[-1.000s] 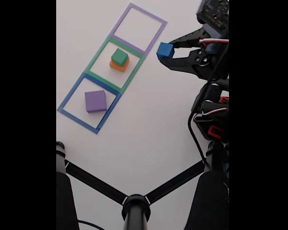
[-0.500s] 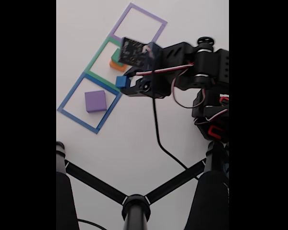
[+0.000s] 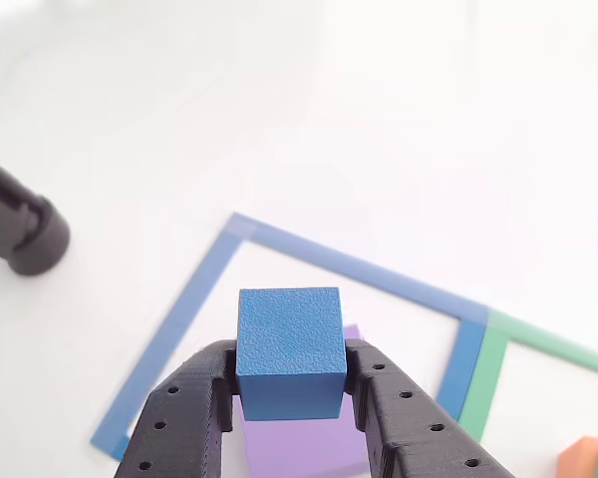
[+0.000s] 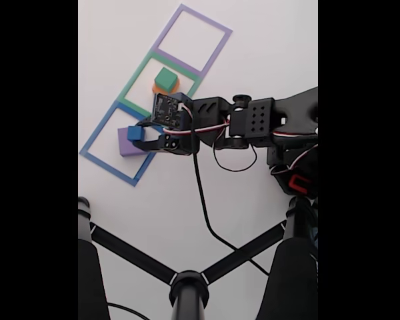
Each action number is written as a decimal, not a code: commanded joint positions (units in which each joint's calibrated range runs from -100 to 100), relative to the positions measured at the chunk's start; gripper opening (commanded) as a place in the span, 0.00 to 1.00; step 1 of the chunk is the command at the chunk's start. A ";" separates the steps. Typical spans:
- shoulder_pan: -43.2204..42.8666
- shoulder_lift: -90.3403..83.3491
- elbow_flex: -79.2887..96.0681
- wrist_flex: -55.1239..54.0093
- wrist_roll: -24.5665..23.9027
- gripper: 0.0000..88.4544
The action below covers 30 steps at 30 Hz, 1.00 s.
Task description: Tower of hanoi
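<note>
Fingers: your fingers (image 3: 211, 393) are clamped on the two sides of the blue cube (image 3: 289, 351); in the fixed view the gripper (image 4: 144, 133) holds it over the near end of the row.
Blue cube: you carry it clear of the counter (image 3: 379, 119), above the purple block (image 3: 304, 448), which shows beneath it in the other view. I cannot tell whether the two touch.
Purple block: it lies flat inside the blue taped square (image 4: 93, 143), partly hidden by your gripper in the fixed view (image 4: 124, 147).
Green and orange: the green cube (image 4: 165, 79) sits on the orange block (image 4: 157, 87) inside the green taped square (image 4: 135, 83), next along the row.
Purple taped square: the far outline (image 4: 220, 28) holds nothing.
Done so far, as I judge it: three blocks are placed, in two piles; the smallest is in your grip.
Left to do: you have not yet released the blue cube, and the four blocks are not yet one graded pile, so several moves remain.
</note>
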 commanded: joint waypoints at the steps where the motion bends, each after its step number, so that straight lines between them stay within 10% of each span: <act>1: 0.10 7.11 -0.30 -12.49 0.39 0.08; 30: 2.01 29.79 -2.48 -32.08 0.39 0.11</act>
